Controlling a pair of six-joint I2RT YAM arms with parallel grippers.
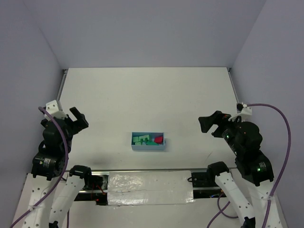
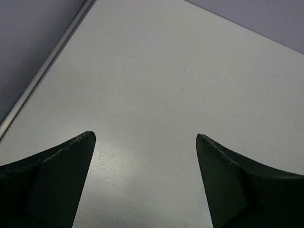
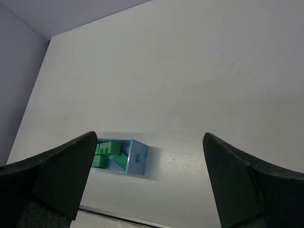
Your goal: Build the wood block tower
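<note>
My left gripper [image 2: 146, 137] is hanging with its fingers spread wide and nothing between them, looking down on the white table [image 2: 156, 71]. My right gripper [image 3: 150, 137] is likewise gaping wide and holding nothing. Past the right fingers I am seeing the light blue tray [image 3: 138, 159] near the table's front edge, with the green blocks [image 3: 107, 148] lying inside it. From above, the red wedge [image 1: 159, 139] is lying in the tray's right end, just beside the greens. I am judging the tower as not begun: nothing is stacked, no block is out of the tray, and all the pieces are waiting to be lifted out and piled, wedge on top. Both my arms are sitting folded at their own sides, wrists raised above the table, grippers angling inward, well apart from the tray.
</note>
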